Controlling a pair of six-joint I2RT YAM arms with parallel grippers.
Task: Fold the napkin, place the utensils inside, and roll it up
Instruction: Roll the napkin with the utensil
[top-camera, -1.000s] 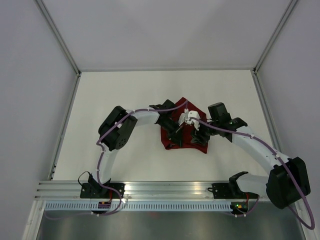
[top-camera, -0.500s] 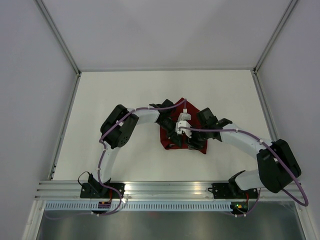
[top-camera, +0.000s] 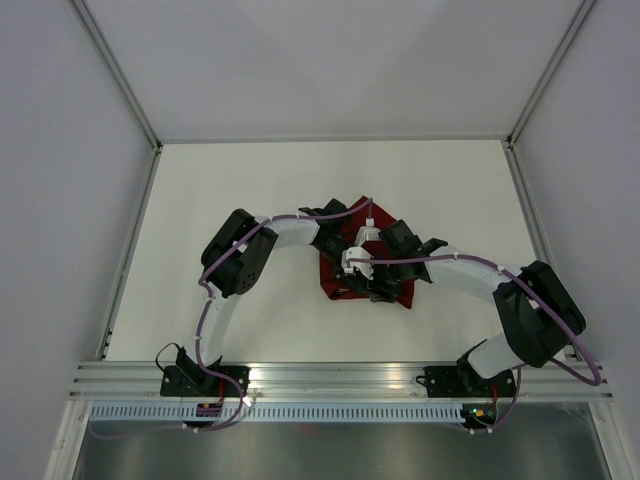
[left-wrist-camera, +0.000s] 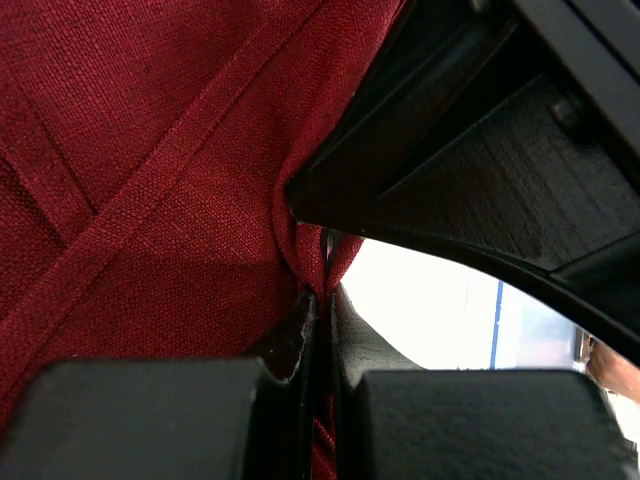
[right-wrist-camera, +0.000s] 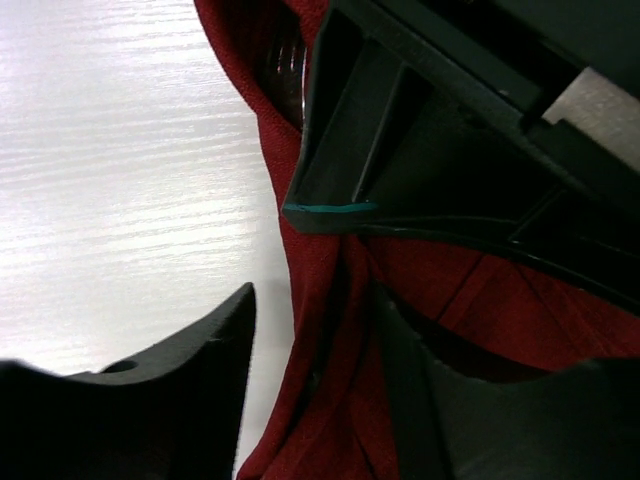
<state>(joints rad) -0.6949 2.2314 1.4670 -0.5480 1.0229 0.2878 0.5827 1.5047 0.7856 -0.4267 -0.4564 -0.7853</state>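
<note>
Though agape, right claw (right-wrist-camera: 320, 300) astride napkin (right-wrist-camera: 500, 300)

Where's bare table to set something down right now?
Bare table: the far strip between napkin and back wall, the left side beyond the left arm, the far-right corner beyond the right arm. Crowded: centre, both arms over the napkin; the near gap to the rail is narrow.

I see the napkin (left-wrist-camera: 150, 200) as matt, coarsely woven cloth; the table (right-wrist-camera: 120, 150) looks smooth, white, faintly grained and slightly glossy; the right fingers (right-wrist-camera: 150, 390) look like matt black plastic.
</note>
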